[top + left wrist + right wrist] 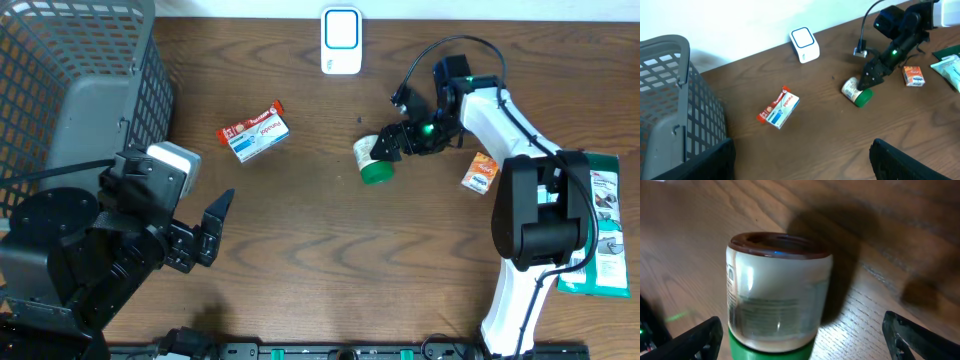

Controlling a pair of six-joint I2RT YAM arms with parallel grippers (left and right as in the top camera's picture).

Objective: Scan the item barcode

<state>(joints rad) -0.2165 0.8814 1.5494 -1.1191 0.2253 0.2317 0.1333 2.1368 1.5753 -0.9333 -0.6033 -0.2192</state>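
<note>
overhead, jar lies sideways, axis diagonal (green cap nearer the robot).

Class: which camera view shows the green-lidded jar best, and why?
The right wrist view: the jar fills the frame, label close though blurred. Overhead and left wrist views show it whole but small, lying on its side, label unreadable.

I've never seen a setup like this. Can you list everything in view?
table: one, brown wood, under everything
basket: one, grey plastic, far left
scanner: one, white with blue face, back edge
carton: one, white and blue, against a red snack bar, left of centre
jar: one, green lid, on its side, right of centre
small box: one, orange, right of jar
packet: one, green and white, right edge
left gripper: black, open, front left
right gripper: black, open, astride the jar
</note>
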